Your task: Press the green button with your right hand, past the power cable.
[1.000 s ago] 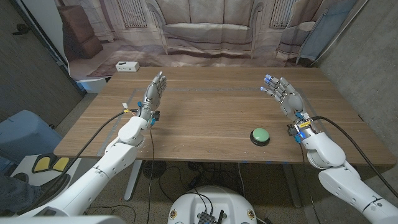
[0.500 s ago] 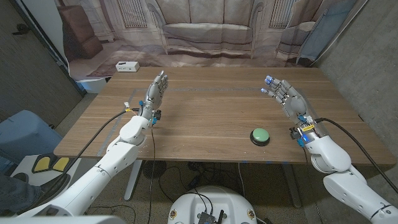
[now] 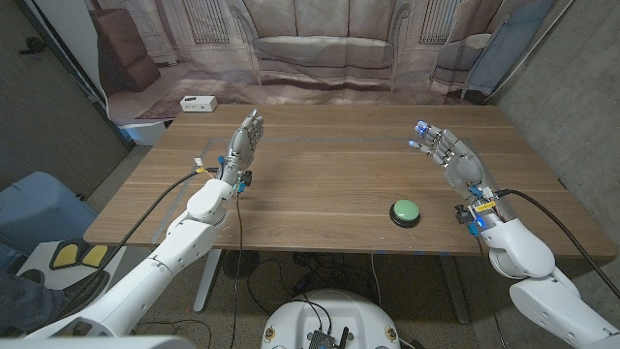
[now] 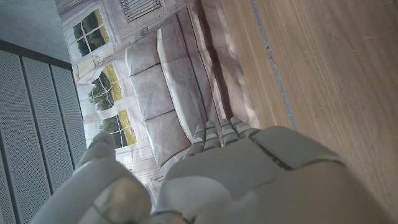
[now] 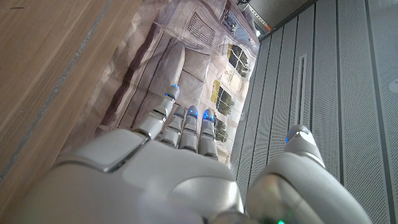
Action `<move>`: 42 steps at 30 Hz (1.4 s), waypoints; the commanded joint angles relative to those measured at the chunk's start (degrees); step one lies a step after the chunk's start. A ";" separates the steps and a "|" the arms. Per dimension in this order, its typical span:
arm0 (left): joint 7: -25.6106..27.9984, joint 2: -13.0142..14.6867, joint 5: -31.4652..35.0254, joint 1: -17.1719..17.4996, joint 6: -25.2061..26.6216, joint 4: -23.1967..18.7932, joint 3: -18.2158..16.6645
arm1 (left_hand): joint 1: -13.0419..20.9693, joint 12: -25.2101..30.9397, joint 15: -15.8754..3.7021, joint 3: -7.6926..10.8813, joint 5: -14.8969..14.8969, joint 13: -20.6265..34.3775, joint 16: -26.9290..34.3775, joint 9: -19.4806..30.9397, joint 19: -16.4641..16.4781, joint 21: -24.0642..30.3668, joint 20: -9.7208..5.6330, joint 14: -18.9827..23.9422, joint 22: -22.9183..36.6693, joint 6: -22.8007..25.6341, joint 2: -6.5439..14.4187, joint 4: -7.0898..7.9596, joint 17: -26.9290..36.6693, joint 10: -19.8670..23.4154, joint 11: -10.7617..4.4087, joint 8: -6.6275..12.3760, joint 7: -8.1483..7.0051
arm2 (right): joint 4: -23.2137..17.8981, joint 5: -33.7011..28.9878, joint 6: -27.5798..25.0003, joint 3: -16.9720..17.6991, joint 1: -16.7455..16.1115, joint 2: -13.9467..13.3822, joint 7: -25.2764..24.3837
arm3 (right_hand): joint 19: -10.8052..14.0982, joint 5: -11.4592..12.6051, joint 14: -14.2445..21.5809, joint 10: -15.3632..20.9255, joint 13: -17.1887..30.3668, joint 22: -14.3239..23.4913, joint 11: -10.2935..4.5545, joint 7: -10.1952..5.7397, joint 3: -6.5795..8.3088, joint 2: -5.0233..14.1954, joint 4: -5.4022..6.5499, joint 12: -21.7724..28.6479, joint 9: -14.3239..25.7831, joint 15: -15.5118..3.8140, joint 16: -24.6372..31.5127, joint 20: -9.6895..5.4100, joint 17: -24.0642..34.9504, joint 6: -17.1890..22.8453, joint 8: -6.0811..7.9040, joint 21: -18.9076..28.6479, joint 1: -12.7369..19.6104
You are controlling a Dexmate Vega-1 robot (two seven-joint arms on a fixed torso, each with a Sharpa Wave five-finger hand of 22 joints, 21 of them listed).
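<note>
The green button [image 3: 405, 210] is sitting on the wooden table [image 3: 329, 184], close to the front edge. The right hand [image 3: 453, 158] is standing up on its edge over the right side of the table, and its fingers [image 3: 433, 142] are stretching out straight and a little apart, holding nothing. The button is lying behind those fingertips, back toward the wrist and off to the palm side, near the hand but not touching it. The fingers are pointing away from it, toward the far end of the table. Some of the fingertips are glowing with little blue lights. From the wrist camera on that arm, the right hand [image 5: 155, 168] is showing its palm, with its fingers reaching out past the table toward a backdrop [image 3: 320, 44] with a picture of a sofa on it. The left hand [image 3: 240, 145] is standing up on the other side of the table, well apart from the button, with its fingers straight, close together and holding nothing. A small white box [image 3: 198, 104] is lying on the table's far left corner, past the left fingertips.
</note>
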 commanded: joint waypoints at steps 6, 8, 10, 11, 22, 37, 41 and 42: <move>-1.45 -0.29 -0.28 -1.20 0.34 0.92 0.88 | 0.69 -0.11 -0.02 0.20 -0.16 0.01 -0.09 0.28 0.14 -0.26 0.44 0.41 0.09 0.60 0.06 -0.24 0.13 0.49 0.22 -0.07 0.11 | -2.67 -2.99 0.36 3.04 -4.90 0.95 -1.53 | 0.62 0.35 0.55 0.40 0.23 0.22 -0.21 0.06 -0.10 0.13 -0.23 -0.10 0.29 -0.07 -0.15 0.09 0.09 0.49 0.08 -0.26 0.71; -1.54 -0.32 -0.32 -1.33 0.43 0.99 0.96 | 0.70 -0.11 -0.05 0.19 -0.17 0.01 -0.10 0.28 0.15 -0.31 0.52 0.43 0.09 0.62 0.08 -0.25 0.13 0.53 0.17 -0.08 0.07 | -3.29 -4.45 0.32 3.78 -5.74 1.34 -2.38 | 0.65 0.37 0.61 0.46 0.23 0.22 -0.24 -0.10 -0.11 0.13 -0.24 -0.10 0.29 -0.02 -0.15 0.10 0.09 0.53 0.09 -0.30 0.73; -1.69 -0.31 -0.26 -1.56 0.62 1.02 1.13 | 0.72 -0.12 -0.06 0.18 -0.17 0.01 -0.11 0.28 0.14 -0.35 0.57 0.43 0.10 0.61 0.10 -0.27 0.13 0.55 0.18 -0.10 0.04 | -3.72 -5.19 0.31 4.25 -6.42 1.48 -2.56 | 0.74 0.40 0.78 0.61 0.23 0.22 -0.26 -0.20 -0.11 0.13 -0.25 -0.07 0.29 -0.18 -0.12 0.09 0.07 0.73 0.15 -0.35 0.77; -1.82 -0.30 -0.21 -1.69 0.69 1.05 1.23 | 0.72 -0.13 -0.02 0.18 -0.18 0.01 -0.12 0.28 0.17 -0.35 0.59 0.44 0.10 0.59 0.10 -0.27 0.13 0.55 0.18 -0.11 0.04 | -3.95 -5.60 0.21 4.47 -6.74 1.49 -2.63 | 0.83 0.41 0.83 0.68 0.23 0.22 -0.27 -0.32 -0.11 0.13 -0.26 -0.06 0.29 -0.20 -0.12 0.05 0.06 0.89 0.19 -0.35 0.79; -1.77 0.13 -0.15 -1.81 1.57 0.42 1.39 | 0.80 -0.17 -0.14 0.14 -0.21 0.02 -0.19 0.29 0.11 -0.59 0.97 0.45 0.11 0.66 0.21 -0.35 0.14 0.66 0.07 -0.17 0.05 | -6.30 -17.33 -0.50 8.09 -10.15 4.58 -6.93 | 1.05 0.54 1.19 0.75 0.23 0.22 -1.11 -1.39 -0.08 0.26 -0.27 -0.18 0.30 -0.25 -0.17 0.15 0.02 1.29 0.22 -0.68 0.95; -2.14 0.18 -0.60 -1.21 1.21 0.19 1.35 | 0.91 -0.29 -0.20 0.12 -0.26 0.03 -0.27 0.30 -0.09 -0.92 1.66 0.43 0.12 0.97 0.41 -0.43 0.15 0.62 0.01 -0.15 -0.32 | -9.18 -36.46 -1.49 12.92 -12.28 11.07 -13.77 | 0.51 0.83 3.56 2.67 0.25 0.26 -1.87 -2.85 -0.14 0.60 -0.07 0.22 0.34 -0.93 0.33 0.80 0.01 4.90 1.20 -1.86 0.87; -2.37 0.17 -0.76 -1.08 0.95 0.31 1.30 | 0.95 -0.30 -0.24 0.13 -0.27 0.03 -0.29 0.30 -0.07 -0.99 1.85 0.42 0.13 1.02 0.50 -0.45 0.15 0.65 -0.04 -0.16 -0.41 | -9.90 -40.62 -1.71 13.86 -12.50 12.17 -14.89 | 0.90 0.99 4.54 3.95 0.28 0.27 -2.29 -3.17 0.01 1.00 -0.01 0.56 0.39 -1.29 0.56 0.84 0.02 6.21 1.50 -2.03 1.01; -2.43 0.16 -0.83 -1.06 0.88 0.34 1.26 | 0.96 -0.31 -0.24 0.13 -0.27 0.03 -0.30 0.30 -0.07 -1.01 1.87 0.42 0.13 1.05 0.52 -0.46 0.15 0.65 -0.05 -0.16 -0.40 | -10.04 -41.29 -1.84 14.00 -12.55 12.25 -14.93 | 1.12 1.04 4.74 4.07 0.29 0.27 -2.33 -3.13 0.11 1.19 -0.02 0.57 0.40 -1.31 0.61 0.81 0.02 6.37 1.52 -2.01 1.13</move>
